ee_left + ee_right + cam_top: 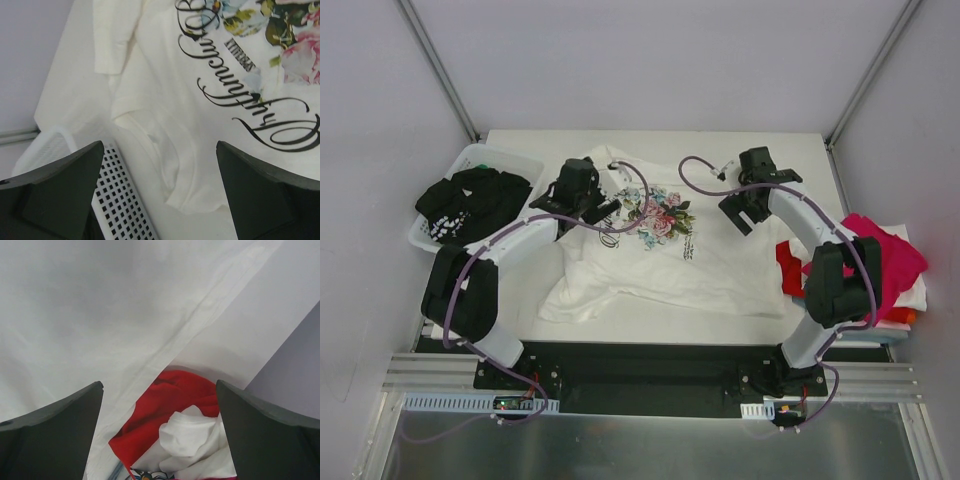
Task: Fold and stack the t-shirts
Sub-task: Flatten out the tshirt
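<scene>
Top external, white table (670, 140) (pale walls (650, 60)), floral t-shirt (650, 270) spread

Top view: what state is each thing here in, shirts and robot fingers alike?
Floral white t-shirt: spread on table, rumpled, unfolded.
Basket: upright, partly filled.
Black t-shirt: crumpled inside it.
Magenta t-shirt: on top of pile.
Left fingers: open, empty.
Right fingers: open, empty.
</scene>
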